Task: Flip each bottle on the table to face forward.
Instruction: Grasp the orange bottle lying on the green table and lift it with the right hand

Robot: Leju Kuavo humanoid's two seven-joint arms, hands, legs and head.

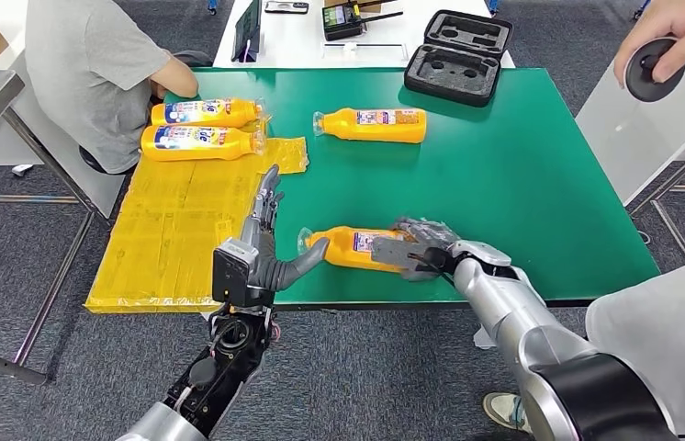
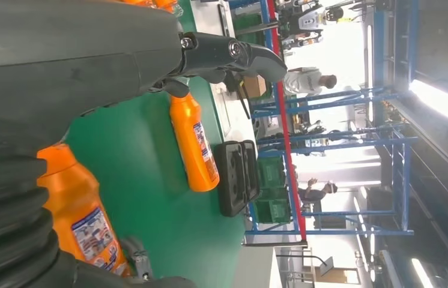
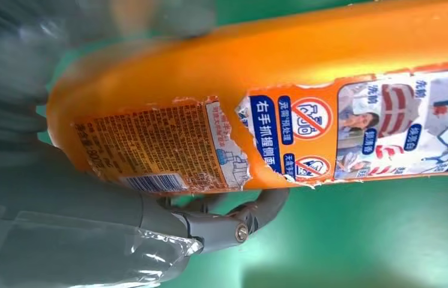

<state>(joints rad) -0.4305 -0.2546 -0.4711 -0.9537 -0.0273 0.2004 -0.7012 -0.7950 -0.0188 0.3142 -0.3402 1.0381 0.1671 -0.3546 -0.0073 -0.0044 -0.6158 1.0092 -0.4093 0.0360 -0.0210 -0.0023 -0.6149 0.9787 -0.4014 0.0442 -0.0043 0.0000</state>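
Right robot hand (image 1: 415, 246) grips near-edge bottle (image 1: 350, 246) lying along the bench (image 1: 522, 184) edge; left robot hand (image 1: 270, 241) empty, fingers apart, at its cap end.

Glossy orange plastic bottle (image 3: 281, 72) with torn paper label (image 3: 167, 150); matt green tabletop (image 1: 522, 165); crinkled yellow plastic sheet (image 1: 164, 230).

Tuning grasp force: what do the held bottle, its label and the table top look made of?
Held bottle: likely smooth orange plastic, with a soft sheen along its body. The right hand grips it.
Label: looks like thin printed paper or film; its edges are torn and peeling.
Table top: green, matte, even-toned, possibly a mat or laminate; the pictures cannot settle which.
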